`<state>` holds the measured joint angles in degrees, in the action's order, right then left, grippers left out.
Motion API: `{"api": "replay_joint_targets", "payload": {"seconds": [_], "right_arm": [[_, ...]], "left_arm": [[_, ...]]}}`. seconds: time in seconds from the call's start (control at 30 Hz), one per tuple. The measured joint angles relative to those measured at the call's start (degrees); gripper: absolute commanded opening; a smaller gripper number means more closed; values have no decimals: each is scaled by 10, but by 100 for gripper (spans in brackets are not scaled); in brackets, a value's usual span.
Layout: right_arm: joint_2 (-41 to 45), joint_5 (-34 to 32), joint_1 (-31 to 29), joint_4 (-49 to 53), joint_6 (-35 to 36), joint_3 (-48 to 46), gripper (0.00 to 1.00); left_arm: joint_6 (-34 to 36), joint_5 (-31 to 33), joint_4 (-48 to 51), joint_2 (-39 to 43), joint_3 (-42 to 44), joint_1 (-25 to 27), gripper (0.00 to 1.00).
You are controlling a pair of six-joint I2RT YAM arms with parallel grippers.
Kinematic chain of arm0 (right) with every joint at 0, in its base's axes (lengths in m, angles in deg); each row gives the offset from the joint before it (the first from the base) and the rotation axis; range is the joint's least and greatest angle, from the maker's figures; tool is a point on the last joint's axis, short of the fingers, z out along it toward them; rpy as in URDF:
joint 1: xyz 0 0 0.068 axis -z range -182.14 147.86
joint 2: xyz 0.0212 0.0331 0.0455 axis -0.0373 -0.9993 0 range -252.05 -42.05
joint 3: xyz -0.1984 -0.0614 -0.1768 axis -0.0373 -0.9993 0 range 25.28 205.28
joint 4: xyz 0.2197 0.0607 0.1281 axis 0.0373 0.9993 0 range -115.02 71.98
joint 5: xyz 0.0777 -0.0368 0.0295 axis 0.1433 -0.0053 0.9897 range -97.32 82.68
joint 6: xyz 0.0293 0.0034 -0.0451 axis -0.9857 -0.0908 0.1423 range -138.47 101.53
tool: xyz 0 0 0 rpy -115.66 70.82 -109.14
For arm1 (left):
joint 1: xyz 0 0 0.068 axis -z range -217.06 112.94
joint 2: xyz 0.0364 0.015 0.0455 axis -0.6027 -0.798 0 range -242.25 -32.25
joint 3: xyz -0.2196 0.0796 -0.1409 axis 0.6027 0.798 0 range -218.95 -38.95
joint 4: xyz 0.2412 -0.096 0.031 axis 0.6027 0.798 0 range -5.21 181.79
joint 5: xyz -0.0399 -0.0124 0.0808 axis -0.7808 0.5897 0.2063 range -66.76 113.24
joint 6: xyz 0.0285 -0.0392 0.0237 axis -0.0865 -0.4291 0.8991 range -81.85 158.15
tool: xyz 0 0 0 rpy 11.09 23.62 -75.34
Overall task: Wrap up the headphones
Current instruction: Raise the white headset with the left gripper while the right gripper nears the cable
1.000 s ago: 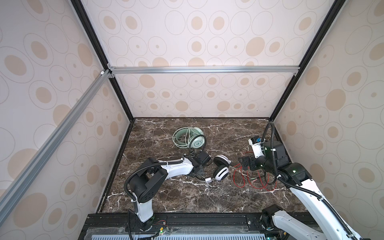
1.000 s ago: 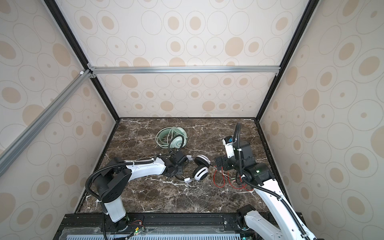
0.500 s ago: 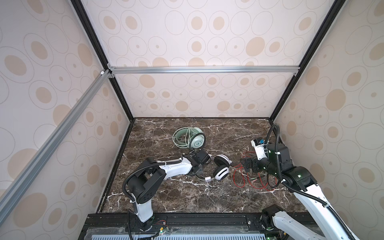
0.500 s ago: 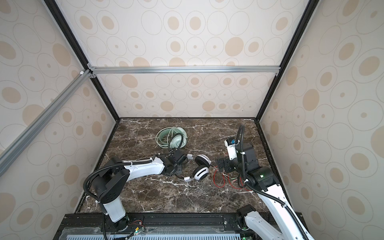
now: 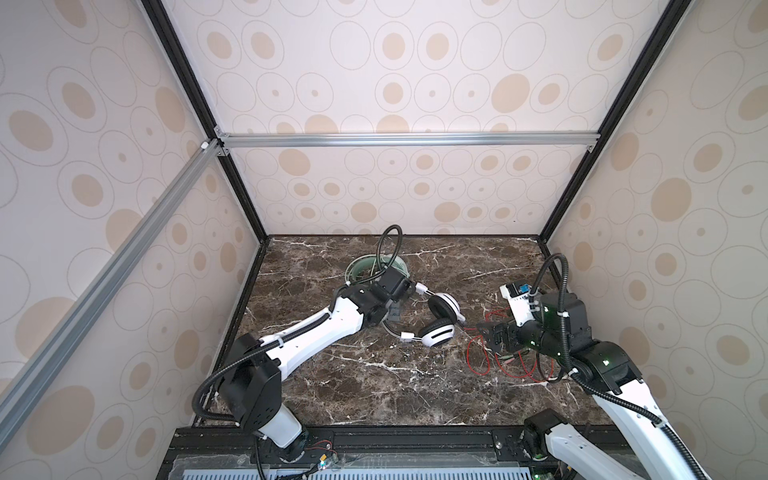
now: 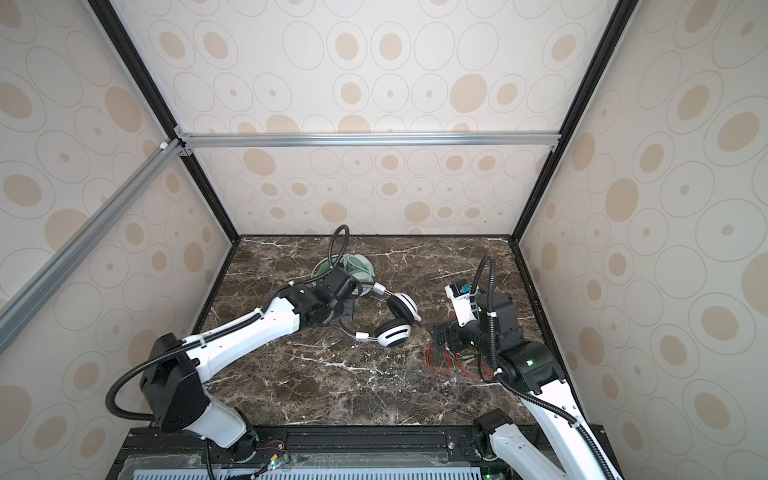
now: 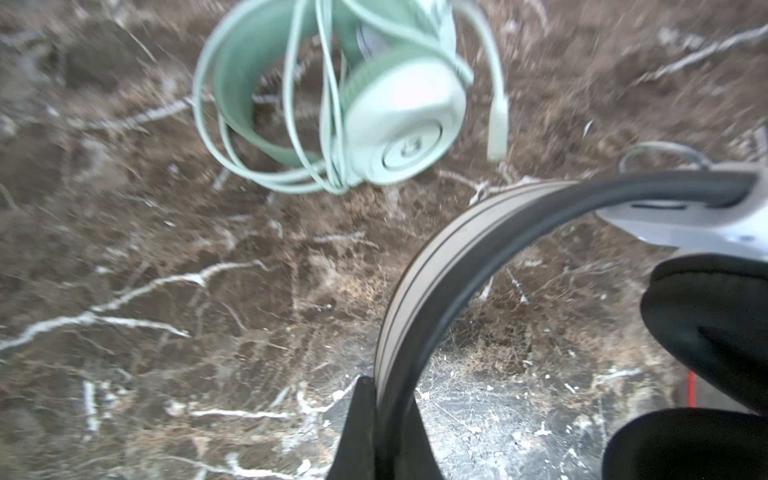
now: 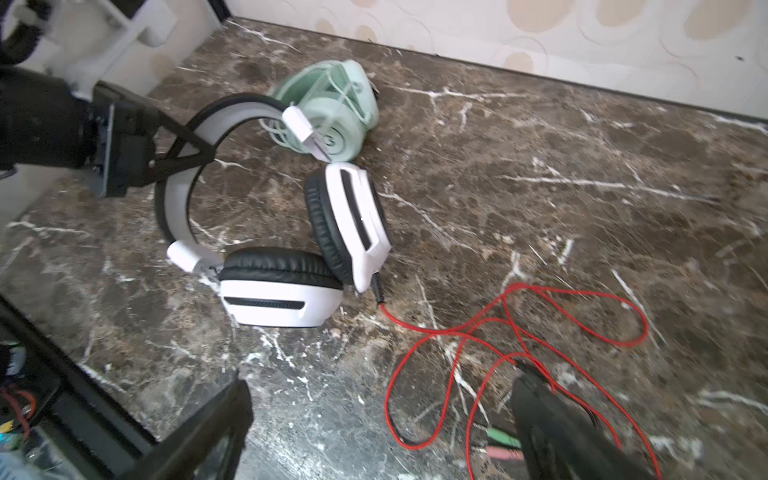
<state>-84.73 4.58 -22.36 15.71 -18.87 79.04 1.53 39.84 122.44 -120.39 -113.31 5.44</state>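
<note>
Table (image 5: 374, 395): dark marble with white veins, walled in by patterned panels.
White headphones (image 5: 440, 320) (image 6: 397, 322) (image 8: 291, 266): near the middle of the table, between the two arms. Both cups sit on the marble, close together, with their black pads showing in the right wrist view.
Headband (image 7: 436, 270) (image 8: 232, 106): grey with dark edges. It arcs from the cups towards the left arm.
Left pincer (image 5: 392, 309) (image 7: 376, 415) (image 8: 183, 145): clenched on the headband about midway along its arc, with the fingers pressed to either face of the band.
Red cable (image 5: 478, 357) (image 6: 440, 357) (image 8: 519, 324): it leaves the base of one white cup and lies in loose, crossing loops on the marble to the right of the cups.
Plugs (image 8: 498, 442): one green and one pink, lying side by side at the cable's end, close to a finger of the right pincer.
Right pincer (image 5: 492, 334) (image 6: 442, 332) (image 8: 382, 378): released, with the fingers spread wide and nothing held. It sits low over the red loops. I cannot tell whether a finger touches the cable.
Green headphones (image 5: 365, 268) (image 6: 357, 266) (image 7: 374, 104) (image 8: 332, 112): towards the back of the table, just behind the left pincer and partly hidden by it in both top views. The pale cable is looped around band and cups. Neither pincer is on it.
</note>
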Motion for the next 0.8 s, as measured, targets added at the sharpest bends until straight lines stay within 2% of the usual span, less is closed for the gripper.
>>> {"api": "replay_joint_targets", "payload": {"seconds": [0.2,0.33,0.57,0.8], "right_arm": [[-31,112,0,-29,49,53,100],[-76,153,0,-36,78,110,100],[-96,188,0,-42,95,124,100],[-99,204,0,-63,114,121,100]], "left_arm": [[51,-11,23,51,-39,-35,0],[80,-18,39,76,-60,-54,0],[117,-49,72,124,-76,-100,0],[138,-70,89,130,-128,-111,0]]}}
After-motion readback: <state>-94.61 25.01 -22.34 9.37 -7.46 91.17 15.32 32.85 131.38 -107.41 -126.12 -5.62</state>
